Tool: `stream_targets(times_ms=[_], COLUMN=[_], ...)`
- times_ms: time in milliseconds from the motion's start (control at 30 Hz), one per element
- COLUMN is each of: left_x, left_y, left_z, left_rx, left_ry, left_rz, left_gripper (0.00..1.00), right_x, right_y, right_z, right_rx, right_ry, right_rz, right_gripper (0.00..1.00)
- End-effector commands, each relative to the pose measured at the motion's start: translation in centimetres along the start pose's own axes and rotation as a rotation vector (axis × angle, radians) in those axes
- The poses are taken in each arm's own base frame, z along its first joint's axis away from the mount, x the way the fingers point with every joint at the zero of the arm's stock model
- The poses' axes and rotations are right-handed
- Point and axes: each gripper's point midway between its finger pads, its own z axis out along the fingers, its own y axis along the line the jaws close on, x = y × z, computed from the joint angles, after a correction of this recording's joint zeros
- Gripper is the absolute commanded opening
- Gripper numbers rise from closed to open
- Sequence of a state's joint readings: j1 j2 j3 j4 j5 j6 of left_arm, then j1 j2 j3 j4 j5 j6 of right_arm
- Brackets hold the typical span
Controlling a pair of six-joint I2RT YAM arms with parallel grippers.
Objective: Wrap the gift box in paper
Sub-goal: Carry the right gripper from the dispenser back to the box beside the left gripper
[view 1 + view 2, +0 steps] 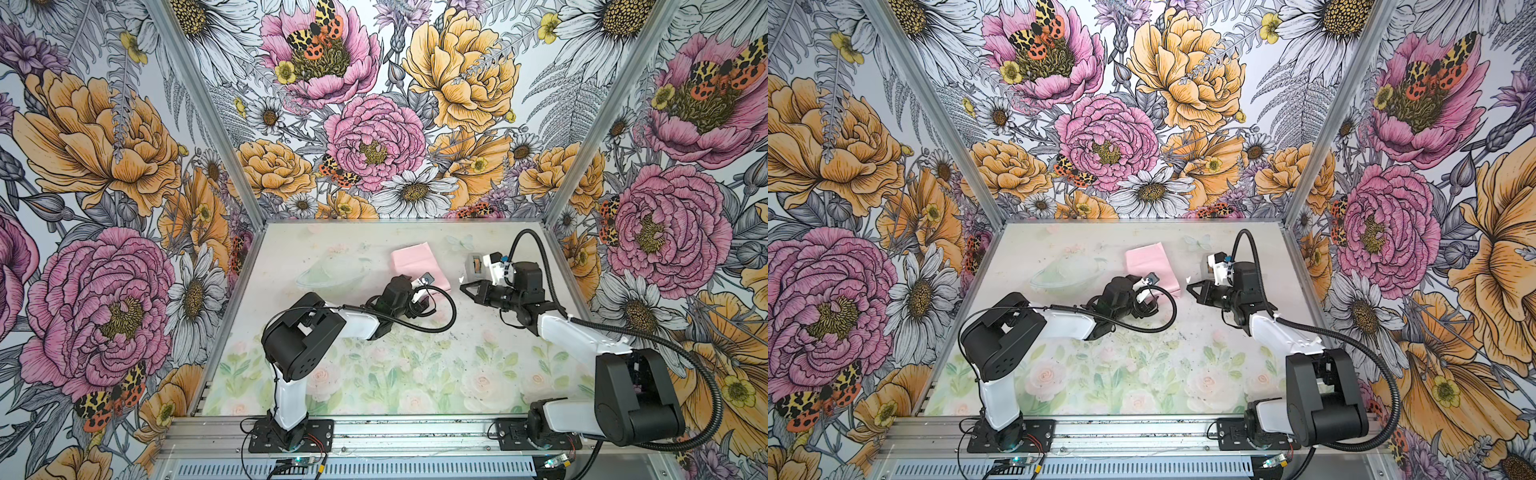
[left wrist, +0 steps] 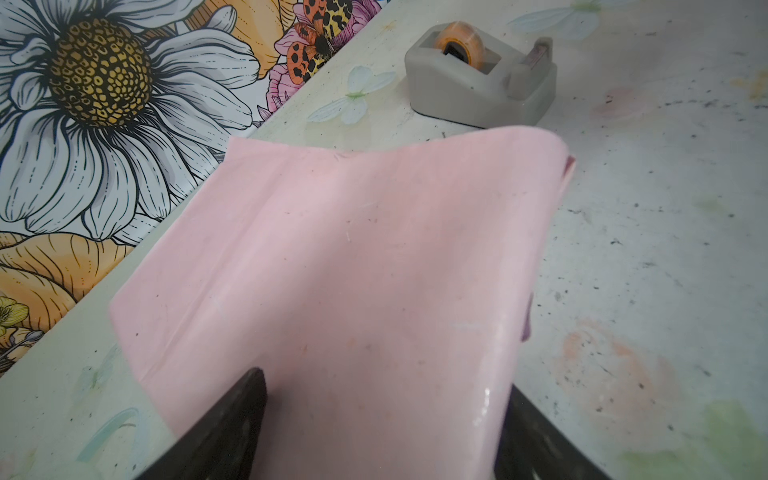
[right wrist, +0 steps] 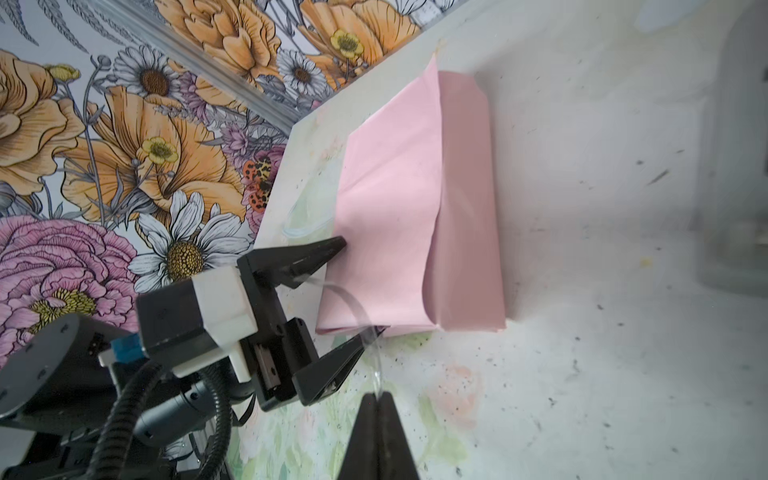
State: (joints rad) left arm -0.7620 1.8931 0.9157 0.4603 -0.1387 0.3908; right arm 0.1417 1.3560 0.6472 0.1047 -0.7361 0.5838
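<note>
**Flap pinned, tape at the ready**

Over to the far middle of the table (image 1: pixel 415 353), and to the paper (image 1: pixel 409 259): folded pale-pink side out into a low raised parcel, one flap lapped across the top. No sight of the gift box anywhere in the open. Hidden under that fold, most likely, judging by the hump.

Now the left gripper (image 3: pixel 355 293): spread wide, straddling the parcel's near end. One finger against the lapped sheet, its mate down at the corner and partly under the paper in the left wrist view. Looks like a hold-down rather than a pinch, set there to keep the flap down ahead of taping. Impossible to say whether pressing hard or merely resting.

And across to the right gripper (image 3: pixel 378 395): clamped tight on one end of a clear tape strip (image 3: pixel 365 316), poised just beside the parcel's near corner, not touching the paper itself. Curling up from those tips toward the left gripper's finger, that strip; far end stuck there or only brushing, hard to tell. Held by one end, presumably, to keep the sticky length free for laying over the seam.

Beyond the right wrist, the grey tape dispenser (image 2: pixel 482 83), standing on the table off to the parcel's side.
</note>
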Motion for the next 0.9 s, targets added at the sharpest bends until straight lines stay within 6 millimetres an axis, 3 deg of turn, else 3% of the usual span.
stream_targets(times_ms=[0, 267, 867], left_x=[5.3, 5.1, 5.2], left_y=[-1.7, -1.7, -1.8], left_z=[-0.3, -0.4, -0.3], left_rx=[0.064, 0.063, 0.068], left_ry=[0.180, 0.177, 0.178], left_rz=[-0.027, -0.027, -0.026], left_gripper=[0.81, 0.81, 0.81], right_x=[0.0, 2.0, 3.2], right_y=[2.4, 3.7, 1.4], right_z=[1.2, 3.9, 6.9], right_rx=[-0.083, -0.127, -0.082], right_ry=[-0.011, 0.058, 0.089], right_rz=[-0.064, -0.102, -0.077], right_gripper=[0.00, 0.00, 0.00])
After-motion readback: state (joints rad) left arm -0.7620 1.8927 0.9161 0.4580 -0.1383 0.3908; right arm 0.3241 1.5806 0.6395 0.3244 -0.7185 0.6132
